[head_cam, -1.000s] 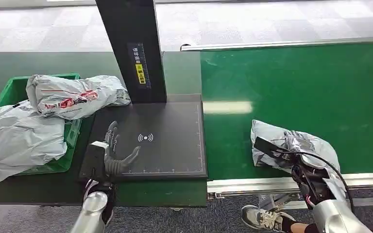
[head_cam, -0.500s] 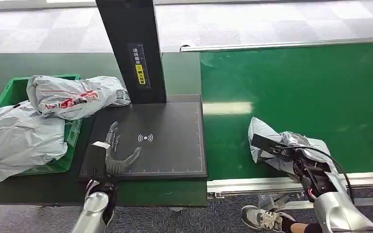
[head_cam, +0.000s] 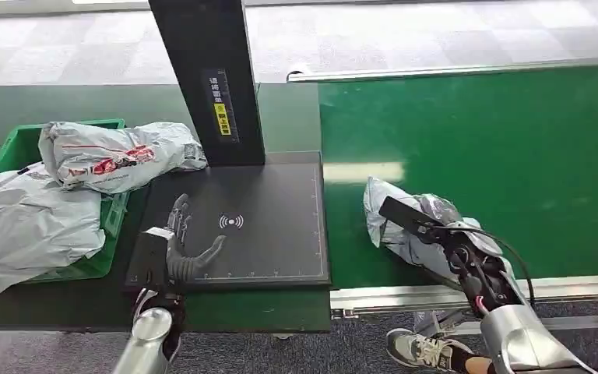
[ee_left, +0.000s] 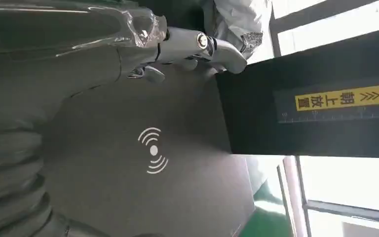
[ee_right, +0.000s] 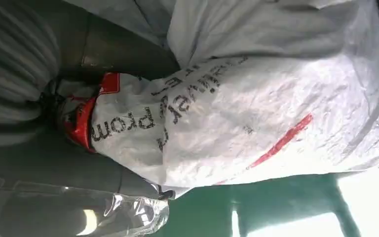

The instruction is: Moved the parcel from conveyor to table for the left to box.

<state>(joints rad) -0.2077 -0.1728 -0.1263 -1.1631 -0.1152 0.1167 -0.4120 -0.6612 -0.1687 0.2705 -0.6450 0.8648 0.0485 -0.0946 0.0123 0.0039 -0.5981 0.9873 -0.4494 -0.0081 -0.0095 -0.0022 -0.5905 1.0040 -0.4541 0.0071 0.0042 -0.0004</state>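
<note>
My left hand [head_cam: 181, 251] rests at the near left corner of the black scanner pad [head_cam: 272, 234], palm facing inward, fingers spread apart and holding nothing. From my left wrist I see the thumb [ee_left: 212, 49] stretched over the pad's dark surface [ee_left: 128, 187], with the white wireless symbol [ee_left: 153, 150] just beyond it.

My right hand [head_cam: 444, 234] is over the near edge of the green conveyor belt [head_cam: 514, 132], wrapped around the grey parcel [head_cam: 393, 222]. The parcel bulges out on the pad side of my hand, its crumpled plastic close to the belt's left end, just beside the pad. From my right wrist the parcel [ee_right: 256, 108] lies close against my hand, white-grey plastic with black print and red marks, green belt [ee_right: 276, 207] beneath it. I cannot tell whether it is touching the belt or raised off it.

Further left on the dark green table [head_cam: 62, 101] stands a green box [head_cam: 15, 148], with two grey mail bags; one [head_cam: 117, 156] lies across its rim toward the pad, the other [head_cam: 31, 226] spills over its near side.

Behind the pad rises the black scanner post [head_cam: 210, 78] with a yellow label [head_cam: 223, 118].
</note>
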